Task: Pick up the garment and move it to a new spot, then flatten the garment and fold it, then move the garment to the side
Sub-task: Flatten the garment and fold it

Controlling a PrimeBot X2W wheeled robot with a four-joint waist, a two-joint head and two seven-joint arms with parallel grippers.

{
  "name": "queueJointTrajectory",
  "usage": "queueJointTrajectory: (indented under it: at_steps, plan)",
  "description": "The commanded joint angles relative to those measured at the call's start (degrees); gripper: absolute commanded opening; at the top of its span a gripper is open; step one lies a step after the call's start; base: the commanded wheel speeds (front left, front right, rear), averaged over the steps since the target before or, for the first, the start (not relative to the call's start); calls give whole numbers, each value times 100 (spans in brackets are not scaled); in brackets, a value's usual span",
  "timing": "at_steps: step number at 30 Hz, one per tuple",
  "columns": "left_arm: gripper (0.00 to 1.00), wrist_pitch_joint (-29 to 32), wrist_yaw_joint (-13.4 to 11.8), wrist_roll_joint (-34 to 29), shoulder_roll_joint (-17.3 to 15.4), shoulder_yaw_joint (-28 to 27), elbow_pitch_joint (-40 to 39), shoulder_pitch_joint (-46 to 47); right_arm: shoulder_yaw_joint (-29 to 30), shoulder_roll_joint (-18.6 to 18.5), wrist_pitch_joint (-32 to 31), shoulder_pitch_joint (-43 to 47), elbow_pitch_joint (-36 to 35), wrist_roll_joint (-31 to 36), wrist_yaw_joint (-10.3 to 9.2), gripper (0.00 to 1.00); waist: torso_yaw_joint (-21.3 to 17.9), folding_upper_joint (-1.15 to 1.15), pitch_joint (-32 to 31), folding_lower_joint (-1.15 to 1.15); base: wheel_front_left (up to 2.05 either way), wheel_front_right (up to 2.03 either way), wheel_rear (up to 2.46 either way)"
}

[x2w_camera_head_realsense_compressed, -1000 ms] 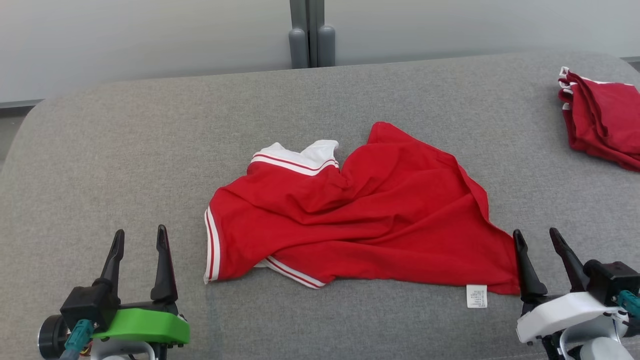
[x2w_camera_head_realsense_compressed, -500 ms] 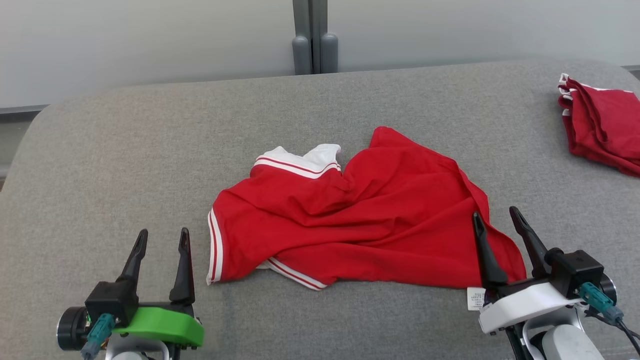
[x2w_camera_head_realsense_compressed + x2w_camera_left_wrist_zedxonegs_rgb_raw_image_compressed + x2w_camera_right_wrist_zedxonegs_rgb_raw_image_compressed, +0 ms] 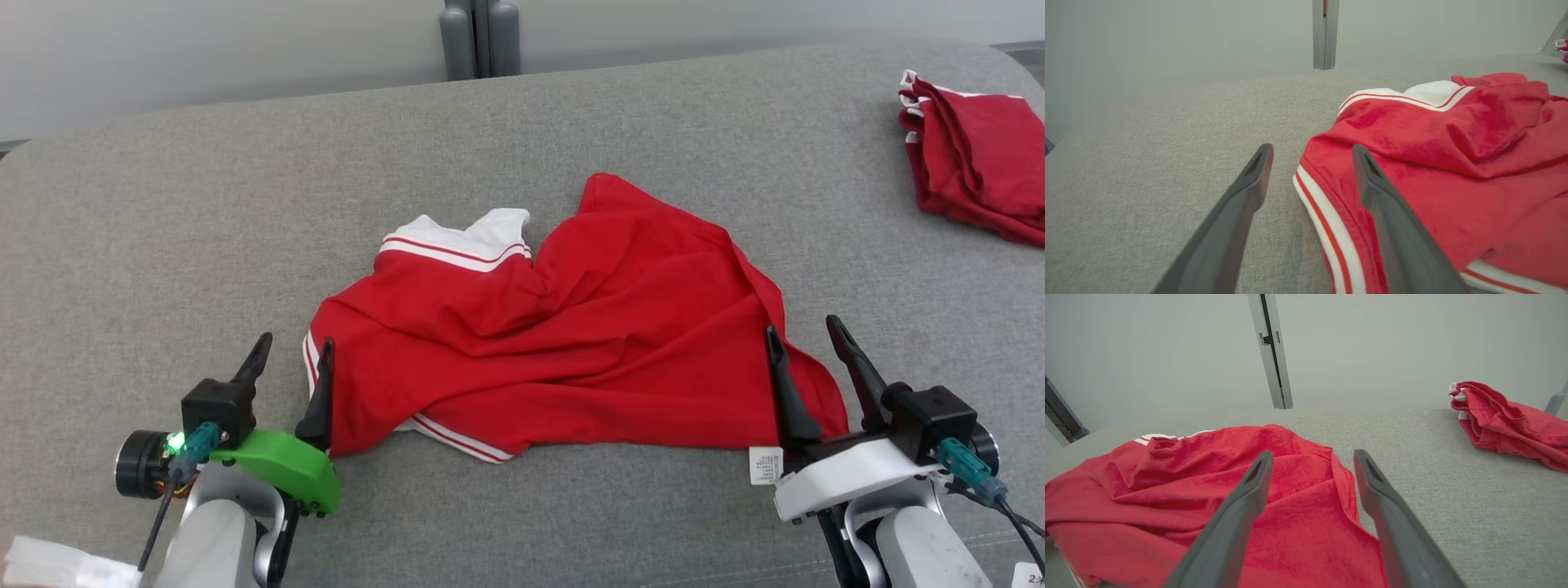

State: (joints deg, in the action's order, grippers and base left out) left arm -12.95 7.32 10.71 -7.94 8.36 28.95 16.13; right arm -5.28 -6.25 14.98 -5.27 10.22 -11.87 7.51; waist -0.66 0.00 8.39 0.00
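While garment (image 3: 555, 351) lies crumpled mid-bench (image 3: 163, 245), pick-up step in hand. Left gripper (image 3: 296, 340) straddles striped left hem, right gripper (image 3: 801, 325) over right edge; both jaws apart, nothing clamped. Next: lower, close on edges, lift evenly. Left wrist view shows hem between jaws; head view adds label (image 3: 765, 465), pile (image 3: 971, 155) far right.

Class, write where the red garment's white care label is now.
In the head view, the care label lies on the grey surface at the garment's near right corner, just left of the right hand.
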Motion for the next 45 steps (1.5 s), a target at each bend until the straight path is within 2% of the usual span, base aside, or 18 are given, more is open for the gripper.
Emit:
queueJointTrajectory:
  at_steps: [1, 5, 9, 10, 11, 12, 19, 27, 33, 34, 35, 36, 39, 45]
  plan:
    - [100, 47, 19, 86, -51, 70, 146, 164, -1, 12, 22, -85, 14, 62, -4, 100, -159, 0, 190, 0, 0, 0, 0]
    - [100, 249, 17, 231, -147, 277, 695, 360, 27, 44, 24, -189, 31, 64, -4, 100, -255, 0, 347, 0, 0, 0, 0]
    - [100, 385, 17, 522, -106, 539, 1091, 502, 58, 56, 24, -233, 31, 70, -4, 100, -304, 0, 424, 0, 0, 0, 0]
    - [52, 384, 18, 587, -132, 624, 1146, 549, 62, 62, 25, -240, 25, 74, -4, 100, -311, 0, 437, 0, 0, 0, 0]
    - [36, 325, 18, 613, -163, 684, 1166, 602, 67, 70, 25, -245, 13, 81, -4, 100, -316, 0, 444, 0, 0, 0, 0]
    - [0, 263, 18, 680, -189, 741, 1182, 667, 75, 81, 25, -256, -15, 98, -4, 100, -319, 0, 450, 0, 0, 0, 0]
    - [0, -2, 18, 864, -307, 963, 1097, 1213, 123, 60, 25, -306, -79, 108, -4, 100, -290, 0, 473, 0, 0, 0, 0]
    - [0, -114, 19, 818, -451, 1084, 988, 2344, 106, 41, 26, -420, -158, 139, -4, 100, -430, 0, 704, 0, 0, 0, 0]
    - [0, -186, 18, 748, -450, 1070, 1422, 3061, 138, 84, 25, -517, -181, 148, -4, 100, -633, 0, 951, 0, 0, 0, 0]
    - [2, -192, 11, 735, -428, 1071, 1568, 3136, 142, 93, 25, -535, -183, 147, -4, 100, -658, 0, 986, 0, 0, 0, 0]
    - [55, -205, 6, 712, -416, 1080, 1667, 3190, 146, 99, 24, -546, -184, 150, -4, 100, -676, 0, 1013, 0, 0, 0, 0]
    - [100, -215, -17, 704, -402, 1071, 1794, 3249, 154, 110, 23, -550, -180, 155, -4, 100, -687, 0, 1034, 0, 0, 0, 0]
    - [100, -230, -31, 703, -346, 996, 1933, 3314, 180, 134, 23, -540, -173, 179, -4, 100, -689, 0, 1056, 0, 0, 0, 0]
    - [100, -223, -132, 609, -321, 642, 1376, 2697, 230, 172, 23, -425, -113, 207, -4, 100, -493, 0, 867, 0, 0, 0, 0]
